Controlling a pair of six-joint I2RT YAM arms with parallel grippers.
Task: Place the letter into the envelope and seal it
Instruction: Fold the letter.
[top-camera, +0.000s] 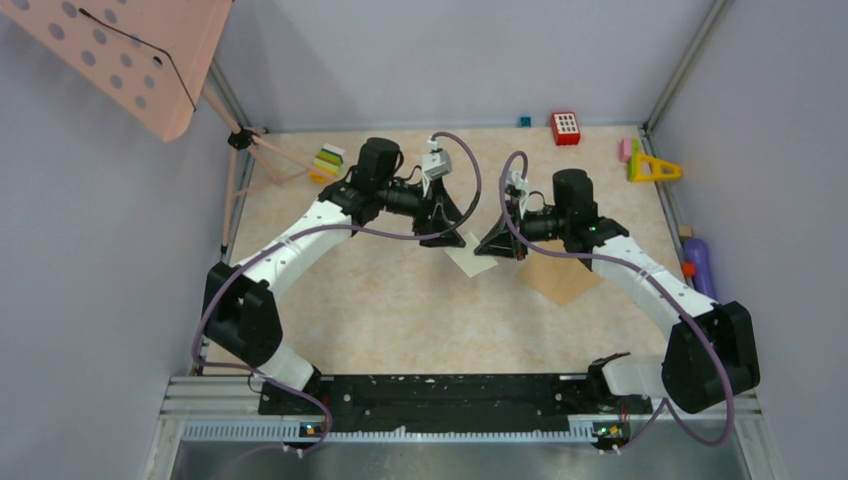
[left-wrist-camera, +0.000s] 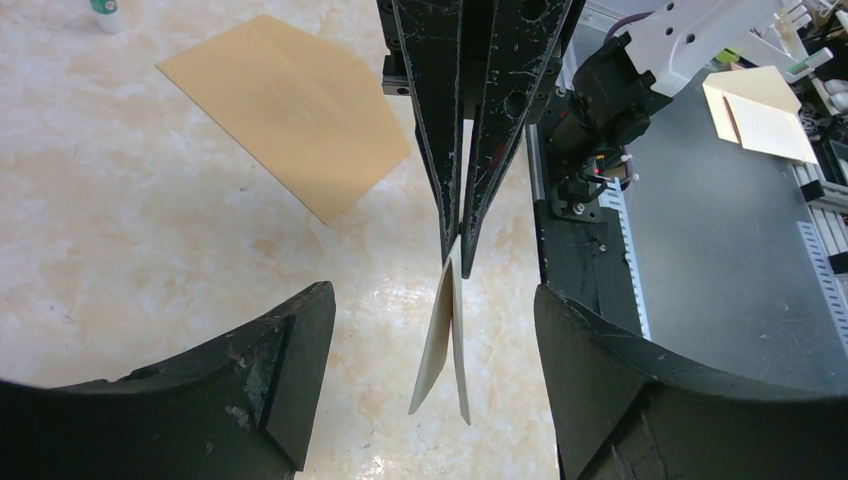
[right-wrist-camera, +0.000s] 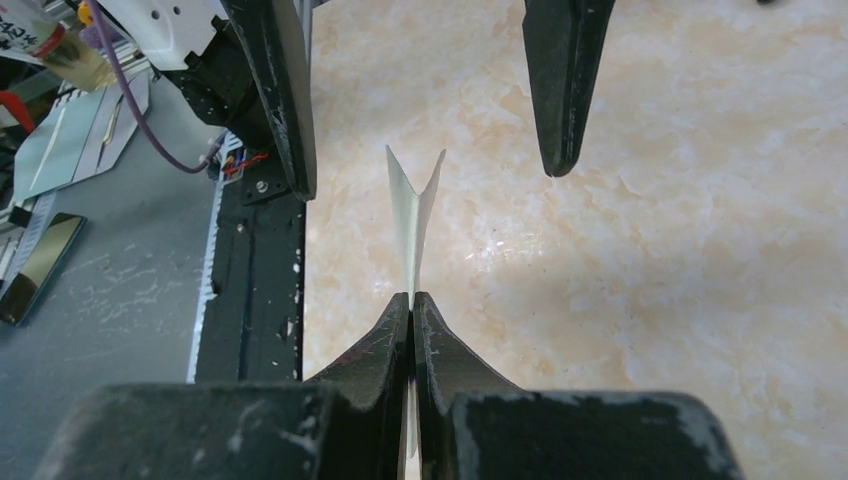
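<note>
The letter (top-camera: 470, 262), a pale off-white folded sheet, hangs on edge above the table between the two grippers. My right gripper (right-wrist-camera: 412, 298) is shut on one end of the letter (right-wrist-camera: 412, 220), whose two leaves spread apart at the free end. My left gripper (left-wrist-camera: 430, 295) is open, its fingers (left-wrist-camera: 270, 370) standing wide on either side of the letter (left-wrist-camera: 440, 340) without touching it. The tan envelope (top-camera: 560, 278) lies flat on the table beneath the right arm. In the left wrist view the envelope (left-wrist-camera: 290, 110) shows beyond the right gripper (left-wrist-camera: 455, 250).
A red dotted block (top-camera: 565, 128), a yellow triangle (top-camera: 655, 168) and a purple bottle (top-camera: 700, 265) sit along the back and right edges. Coloured blocks (top-camera: 328, 160) lie at the back left by a pink perforated panel (top-camera: 130, 50). A black rail (top-camera: 430, 390) lines the near edge.
</note>
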